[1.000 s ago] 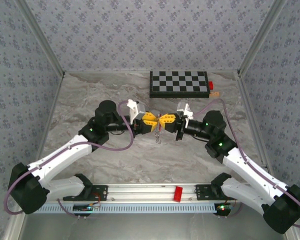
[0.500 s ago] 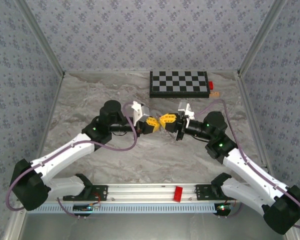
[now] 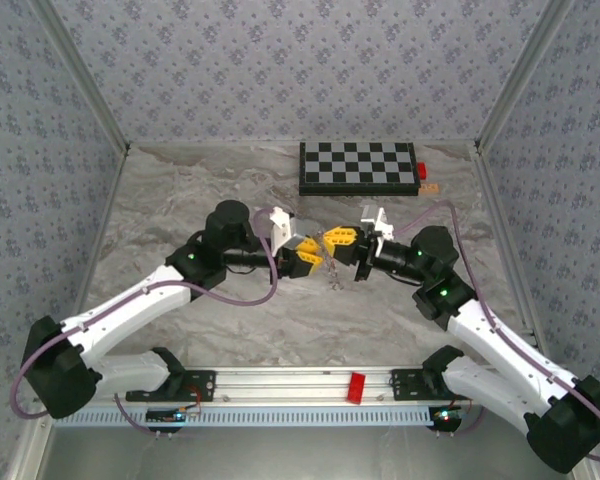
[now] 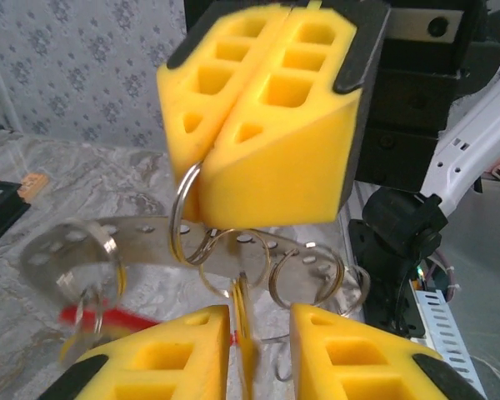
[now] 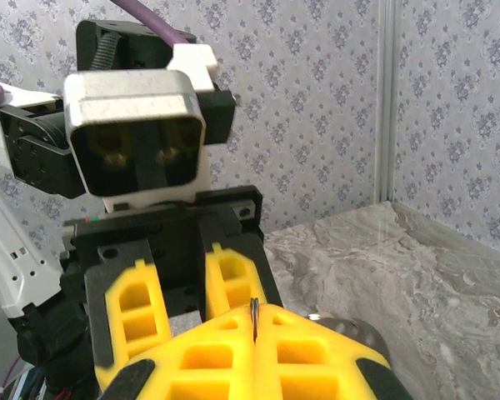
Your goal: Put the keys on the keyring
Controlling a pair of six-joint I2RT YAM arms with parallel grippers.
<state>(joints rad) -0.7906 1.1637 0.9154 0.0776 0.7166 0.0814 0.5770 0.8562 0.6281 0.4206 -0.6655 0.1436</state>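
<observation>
My right gripper (image 3: pixel 332 240) is shut on the keyring (image 4: pixel 182 218), a thin grey ring whose edge shows between its yellow pads (image 5: pixel 253 320). More grey rings and a flat grey strip with holes (image 4: pixel 150 242) hang from it, with a blurred red patch (image 4: pixel 100 317) below. My left gripper (image 3: pixel 308 260) sits just under and left of the right one, jaws apart. A thin brass-coloured piece (image 4: pixel 244 333), edge-on and seemingly a key, stands in its gap without being clamped. A small tan block (image 3: pixel 429 187) lies by the checkerboard.
The black-and-white checkerboard (image 3: pixel 357 168) lies at the back of the marble table (image 3: pixel 180 200), with a small red block (image 3: pixel 421 170) at its right end. Patterned walls close in the left, back and right. A rail with a red clip (image 3: pixel 357 387) runs along the near edge.
The left arm has pushed rightward, and its gripper now sits lower and closer under the right gripper. The ring cluster hangs a little further right than a second ago.
</observation>
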